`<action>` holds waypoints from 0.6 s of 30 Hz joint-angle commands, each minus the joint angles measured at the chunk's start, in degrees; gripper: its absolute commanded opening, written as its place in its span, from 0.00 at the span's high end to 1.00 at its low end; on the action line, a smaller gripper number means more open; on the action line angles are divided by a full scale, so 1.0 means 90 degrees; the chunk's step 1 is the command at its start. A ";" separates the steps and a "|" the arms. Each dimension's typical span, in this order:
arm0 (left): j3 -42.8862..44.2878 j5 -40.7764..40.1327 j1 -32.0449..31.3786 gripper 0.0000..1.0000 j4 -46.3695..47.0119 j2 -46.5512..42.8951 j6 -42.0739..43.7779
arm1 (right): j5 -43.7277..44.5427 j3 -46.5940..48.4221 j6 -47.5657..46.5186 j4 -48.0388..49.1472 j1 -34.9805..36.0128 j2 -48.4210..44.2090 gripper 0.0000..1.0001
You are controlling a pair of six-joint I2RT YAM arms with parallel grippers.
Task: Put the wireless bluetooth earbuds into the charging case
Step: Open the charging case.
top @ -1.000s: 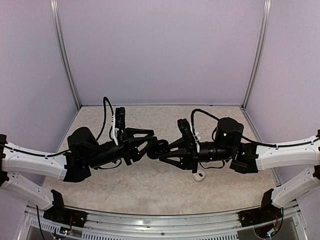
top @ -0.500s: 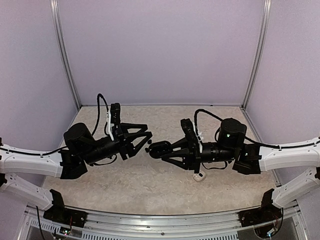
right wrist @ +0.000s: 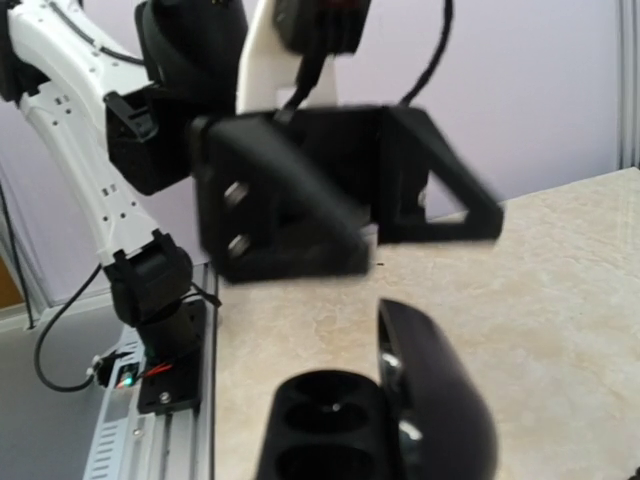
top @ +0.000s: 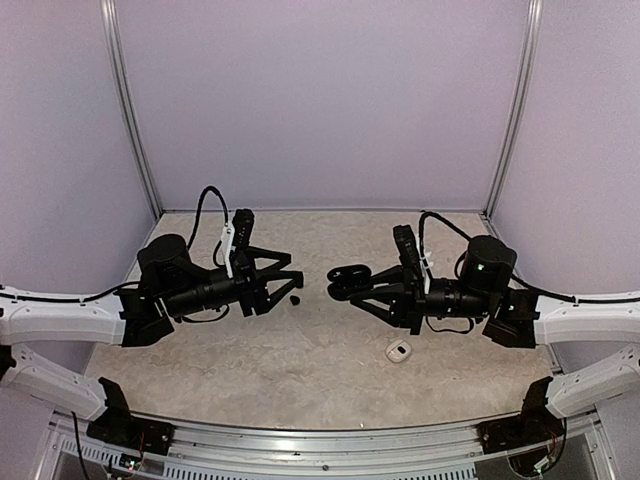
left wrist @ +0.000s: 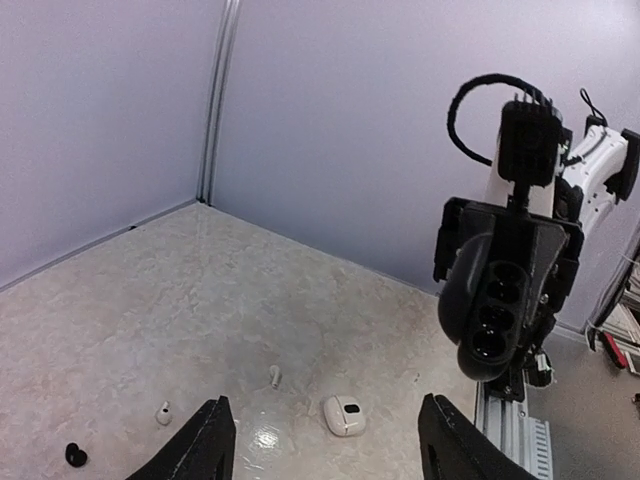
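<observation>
Mid-scene: right gripper (top: 360, 284) clamps a black oval plastic charging case (top: 340, 277), lid open, held above the beige marbled tabletop (top: 300, 370). The left gripper (top: 292, 283) faces the case from its left, near but apart, jaws spread w/ nothing btwn them. A tiny black rounded bud (top: 296, 299) sits left of the case, just beside the left fingertips, prob. on the tabletop, hard to tell. A small white rounded pod (top: 399, 350) lies right of the case, nearer the arm bases.
</observation>
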 commanded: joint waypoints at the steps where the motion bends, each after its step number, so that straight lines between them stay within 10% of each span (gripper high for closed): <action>1: 0.0293 0.0893 -0.0278 0.37 -0.0179 0.0161 0.0479 | -0.0347 -0.0027 0.0023 0.0014 -0.0035 -0.0048 0.92; 18: 0.1058 0.0769 -0.0614 0.48 -0.0262 0.0980 0.0395 | -0.0721 0.0182 -0.0446 -0.0352 0.0086 0.0153 0.97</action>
